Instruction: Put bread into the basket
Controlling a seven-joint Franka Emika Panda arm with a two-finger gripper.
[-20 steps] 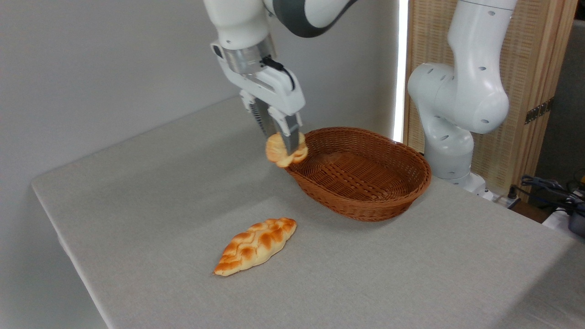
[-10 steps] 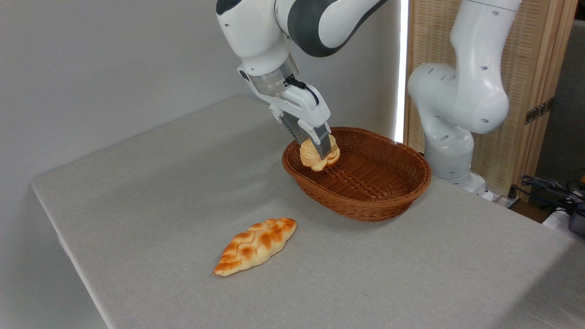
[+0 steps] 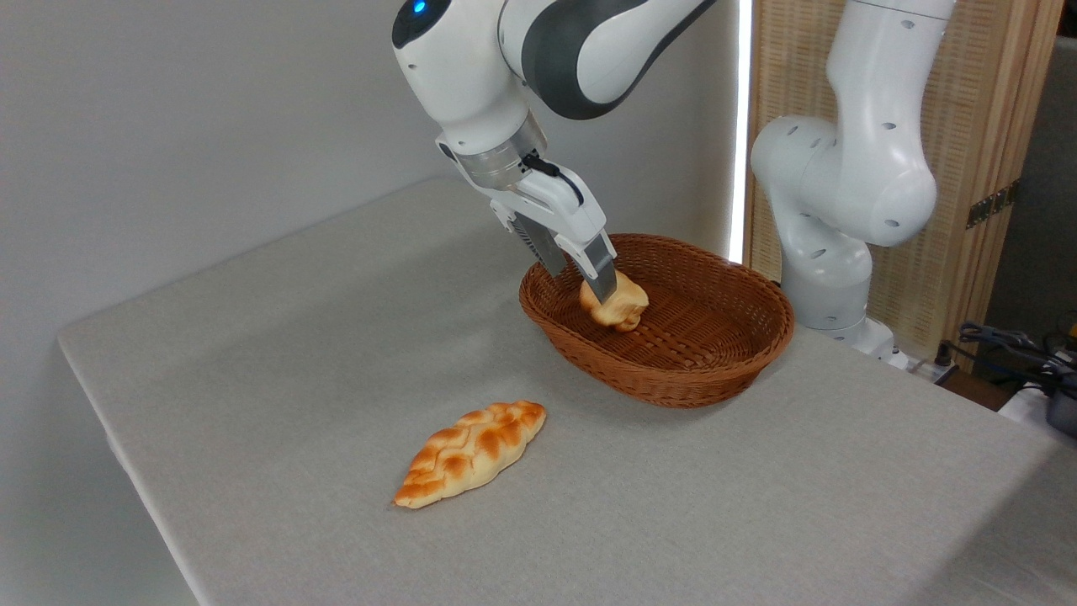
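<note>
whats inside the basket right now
The small round bread sits low inside the basket, with the gripper reaching in at it. The rest of the woven floor looks bare. The gripper finger hides part of the bread.

The bread (image 3: 618, 305) lies in the basket (image 3: 724, 370), the braided loaf (image 3: 471, 452) front-left.

Soft even light, faint shadows, perhaps slightly blurred edges

The gripper (image 3: 599, 290) covers part of the bun (image 3: 620, 306), but its fingers are open and no longer grip the bun. The basket's (image 3: 673, 379) near wall hides its floor there (the arm's upper links are cropped).
</note>
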